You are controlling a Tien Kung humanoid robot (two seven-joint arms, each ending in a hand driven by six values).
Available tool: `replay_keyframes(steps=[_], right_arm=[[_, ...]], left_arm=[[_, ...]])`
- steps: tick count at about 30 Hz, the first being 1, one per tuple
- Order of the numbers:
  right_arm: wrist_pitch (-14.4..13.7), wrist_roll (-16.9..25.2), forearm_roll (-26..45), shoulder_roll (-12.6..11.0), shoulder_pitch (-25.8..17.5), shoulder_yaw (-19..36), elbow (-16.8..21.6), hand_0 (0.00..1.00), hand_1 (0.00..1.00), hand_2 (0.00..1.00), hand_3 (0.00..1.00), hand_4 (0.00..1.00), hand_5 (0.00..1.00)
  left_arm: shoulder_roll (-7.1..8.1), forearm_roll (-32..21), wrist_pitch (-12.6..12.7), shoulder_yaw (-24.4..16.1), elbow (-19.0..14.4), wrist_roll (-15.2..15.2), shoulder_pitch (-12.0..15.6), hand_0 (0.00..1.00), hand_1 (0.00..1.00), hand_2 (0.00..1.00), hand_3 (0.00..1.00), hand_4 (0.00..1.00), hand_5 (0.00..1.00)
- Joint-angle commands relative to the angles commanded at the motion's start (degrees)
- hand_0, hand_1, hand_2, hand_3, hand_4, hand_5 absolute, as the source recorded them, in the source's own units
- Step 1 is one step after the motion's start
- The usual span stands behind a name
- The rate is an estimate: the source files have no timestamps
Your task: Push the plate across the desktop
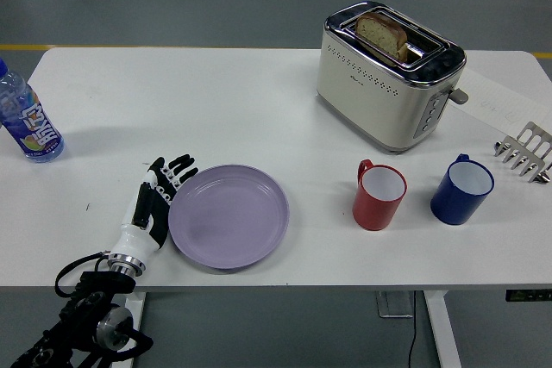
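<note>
Near the front left of the white surface, the lavender plate lay flat, with the robot's left hand pressed against its left rim. The fingers were stretched out and loosely spread, gripping nothing; the edge of the hand served as a flat pusher against the plate's side. The right hand was out of view.

To the plate's right, clear of its rim, stood a red mug, and beyond that a blue mug. A cream toaster with a slice of bread in its slot sat further back, a metal rack lay at the far right edge, and a water bottle stood well apart at the far left.

Judged from the layout, the push was under way, with open surface left between plate and red mug. The main risk lay there: if the plate went on rightward along the same line, its rim would meet the red mug, and an upright mug struck low could slide into the blue one or tip. A second risk came from the contact itself. The hand touched the rim on one side only, so any off-centre force could spin the plate rather than carry it straight, letting it slip past the fingertips or drift toward the near edge, which lay just beside the plate's front rim.
</note>
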Motion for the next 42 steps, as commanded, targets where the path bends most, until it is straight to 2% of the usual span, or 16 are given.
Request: replay_keyframes(steps=[15,28,34,36,38,39,42], right_arm=[[-0.19,-0.12,-0.17,-0.07,-0.31,0.19,0.07,0.554,0.466,0.609,0.587,0.324,0.512],[-0.37,-0.11,-0.08,-0.17,-0.59,0.14,0.11,0.553,0.467,0.609,0.586,0.324,0.512],[-0.36,0.0,0.1,-0.23,-0.61,0.03,0.07,0.553,0.466,0.609,0.586,0.324,0.512],[-0.38,0.04,0.15,-0.26,-0.57,0.01,0.06,0.553,0.466,0.609,0.586,0.324,0.512],[-0.37,0.06,0.19,-0.3,-0.55,0.0,0.05,0.553,0.466,0.609,0.586,0.324,0.512],[-0.36,0.07,0.2,-0.32,-0.54,0.0,0.04,0.553,0.466,0.609,0.586,0.325,0.513],[-0.34,0.18,0.44,-0.36,-0.52,-0.09,0.01,0.553,0.466,0.609,0.586,0.325,0.513]], left_arm=[[0.0,-2.83,-0.01,4.93,-0.62,-0.09,-0.9,0.836,0.837,0.847,0.739,0.528,0.998],[0.0,-3.78,0.04,6.46,-0.7,-0.12,-1.74,0.833,0.836,0.845,0.738,0.526,0.998],[0.0,-3.47,0.4,4.55,-1.25,-0.12,-2.73,0.831,0.835,0.844,0.738,0.527,0.998],[0.0,-2.57,1.49,2.32,-1.95,0.1,-3.11,0.831,0.835,0.844,0.738,0.527,0.998],[0.63,-1.54,2.05,0.16,-2.48,0.67,-3.26,0.831,0.835,0.844,0.738,0.527,0.998],[1.02,-1.15,2.16,-0.95,-2.72,1.01,-3.27,0.821,0.81,0.798,0.711,0.524,0.998],[2.66,0.79,2.04,-4.37,-3.65,2.38,-2.98,0.821,0.81,0.798,0.711,0.524,0.998]])
